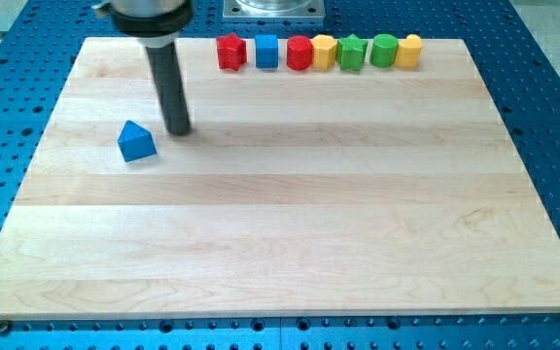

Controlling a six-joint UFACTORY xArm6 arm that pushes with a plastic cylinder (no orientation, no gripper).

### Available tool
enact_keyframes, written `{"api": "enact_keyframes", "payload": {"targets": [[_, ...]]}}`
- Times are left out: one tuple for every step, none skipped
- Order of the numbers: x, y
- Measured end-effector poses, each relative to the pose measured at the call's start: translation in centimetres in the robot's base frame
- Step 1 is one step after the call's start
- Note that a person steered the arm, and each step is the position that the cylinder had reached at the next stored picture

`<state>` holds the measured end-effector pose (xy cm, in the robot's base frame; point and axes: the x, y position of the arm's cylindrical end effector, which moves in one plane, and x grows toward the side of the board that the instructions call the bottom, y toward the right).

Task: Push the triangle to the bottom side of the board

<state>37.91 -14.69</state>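
Note:
A blue triangle block (136, 142) lies on the wooden board (290, 224) at the view's upper left. My tip (179, 130) rests on the board just to the right of the triangle and slightly above it, with a small gap between them. The dark rod rises from the tip to the view's top edge.
A row of blocks lines the board's top edge: a red star (230, 52), a blue cube (266, 52), a red block (299, 53), a yellow block (324, 52), a green star (352, 52), a green cylinder (384, 50), a yellow block (409, 51).

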Motion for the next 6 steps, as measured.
{"api": "enact_keyframes", "payload": {"targets": [[0.2, -4.0], [0.7, -7.6], [2.7, -6.5], [3.2, 0.4], [6.1, 5.8], [6.3, 5.4]]}}
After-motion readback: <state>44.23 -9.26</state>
